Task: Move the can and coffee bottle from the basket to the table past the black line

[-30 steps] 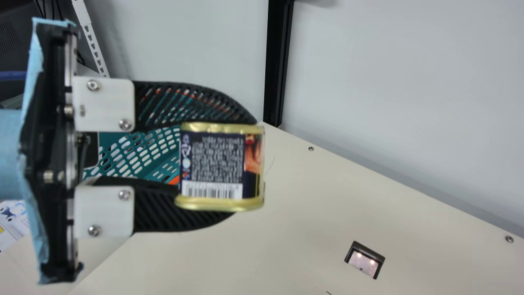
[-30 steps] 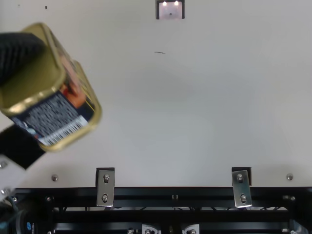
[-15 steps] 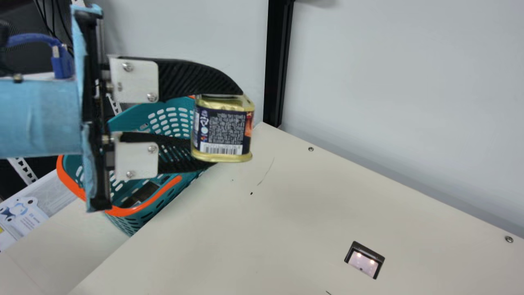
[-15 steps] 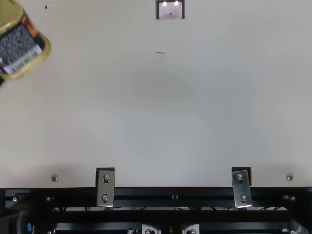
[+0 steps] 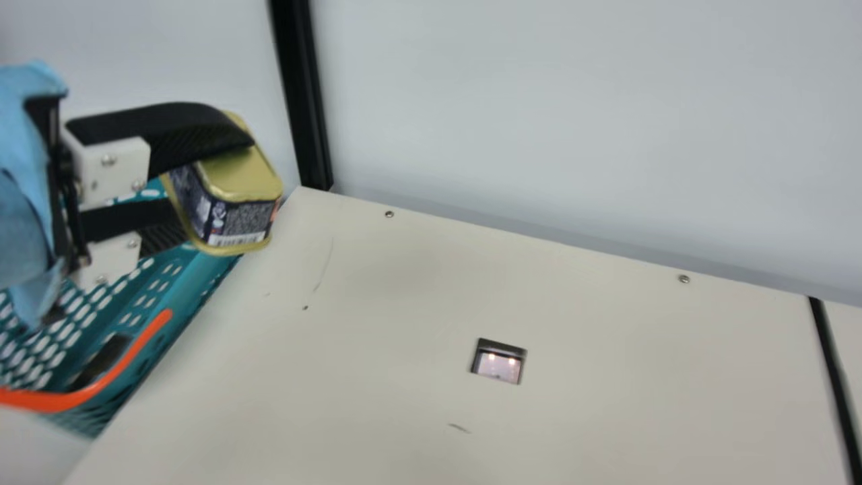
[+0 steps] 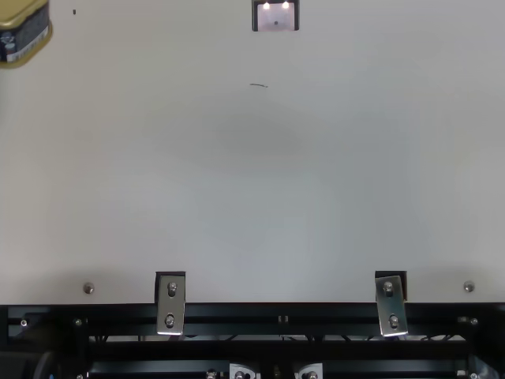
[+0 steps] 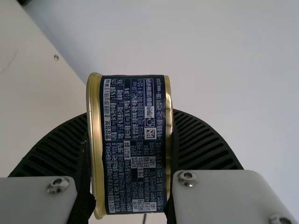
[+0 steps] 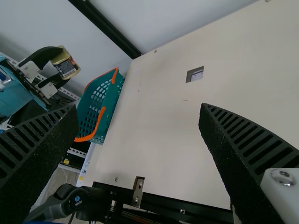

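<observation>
So the can (image 5: 246, 178) is out of the basket (image 5: 192, 276) and clamped between the left gripper's (image 7: 130, 126) fingers, up in the air and tilted a bit in the main view. Over the last second it's gone away from the robot's side of the counter (image 5: 404, 283), sliding up into the far left corner of the top view. The neck camera has also swung round, so don't read the whole shift in the main view as the can moving. The upside is that the black line (image 5: 835, 384) has come into view at the right edge.

What that means, imo: pickup's sorted, delivery isn't. The can is well apart from the line, on the wrong side of it, so nearly the full width of the counter is left to cross. The right gripper (image 8: 139, 106) has its fingers wide apart with nothing between them, so a handover might be the plan. I'd keep the can level and watch the grip on any quick swing.

There's a dark thing (image 5: 101, 360) in the basket, maybe the coffee bottle, can't tell.
</observation>
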`<state>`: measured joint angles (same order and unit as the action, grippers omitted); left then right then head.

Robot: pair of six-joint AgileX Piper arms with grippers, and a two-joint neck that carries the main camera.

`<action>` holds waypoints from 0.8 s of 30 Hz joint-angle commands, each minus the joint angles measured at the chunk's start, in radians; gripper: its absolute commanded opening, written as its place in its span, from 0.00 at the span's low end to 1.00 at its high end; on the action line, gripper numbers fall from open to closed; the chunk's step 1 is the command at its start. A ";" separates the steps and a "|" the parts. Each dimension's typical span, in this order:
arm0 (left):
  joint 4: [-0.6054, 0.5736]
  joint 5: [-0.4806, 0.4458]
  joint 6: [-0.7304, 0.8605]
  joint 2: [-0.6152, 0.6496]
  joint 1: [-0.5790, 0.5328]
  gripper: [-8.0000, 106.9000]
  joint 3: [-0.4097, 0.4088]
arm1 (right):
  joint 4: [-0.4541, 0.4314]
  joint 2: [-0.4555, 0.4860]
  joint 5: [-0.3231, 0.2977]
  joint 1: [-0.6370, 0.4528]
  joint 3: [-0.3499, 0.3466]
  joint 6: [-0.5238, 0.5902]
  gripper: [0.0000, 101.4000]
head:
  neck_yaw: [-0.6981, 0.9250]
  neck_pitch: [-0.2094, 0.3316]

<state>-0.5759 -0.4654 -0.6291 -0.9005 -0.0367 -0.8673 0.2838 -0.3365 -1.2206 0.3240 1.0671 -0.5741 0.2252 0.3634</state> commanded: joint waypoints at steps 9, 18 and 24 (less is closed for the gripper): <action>0.076 0.158 0.035 -0.004 -0.071 0.16 0.051 | 0.000 0.000 0.000 0.000 0.000 0.000 1.00 | -0.166 -0.057; 0.076 0.156 0.035 -0.004 -0.071 0.16 0.051 | -0.001 0.000 0.000 0.000 0.000 0.000 1.00 | -0.229 -0.138; 0.076 0.156 0.035 -0.004 -0.071 0.16 0.051 | -0.001 0.000 0.000 0.000 0.000 0.000 1.00 | -0.257 -0.188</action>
<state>-0.4994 -0.3091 -0.5940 -0.9042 -0.1075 -0.8165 0.2828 -0.3365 -1.2206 0.3240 1.0671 -0.5741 -0.0154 0.1740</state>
